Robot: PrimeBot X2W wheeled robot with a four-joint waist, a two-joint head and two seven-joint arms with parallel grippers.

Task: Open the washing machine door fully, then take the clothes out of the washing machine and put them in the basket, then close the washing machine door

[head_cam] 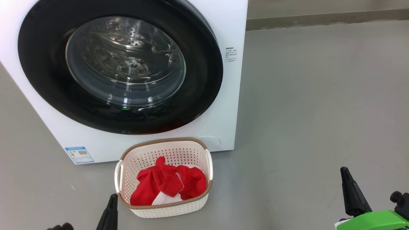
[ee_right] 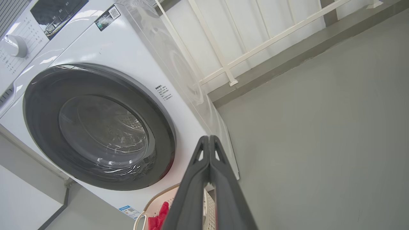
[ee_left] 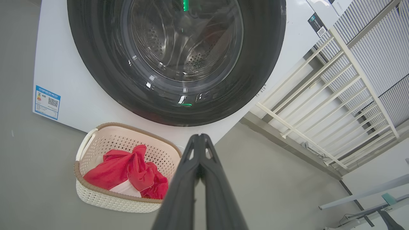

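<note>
Dark fingers of the left gripper (head_cam: 113,196) and right gripper (head_cam: 344,171) are sitting pressed together, empty, nearest. Just beyond the left one, the basket (head_cam: 166,140) is holding the clothes (head_cam: 166,183): judged soft, light, best pinched at a raised fold. Farther, the washing machine door (head_cam: 38,64) is lying apparently flush against the washing machine (head_cam: 230,25). Bare floor (head_cam: 319,95) is leaving room rightward.

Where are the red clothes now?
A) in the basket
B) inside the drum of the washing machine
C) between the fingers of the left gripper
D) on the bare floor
A: the clothes lie inside the basket, which stands in front of the closed washing machine door.
</note>
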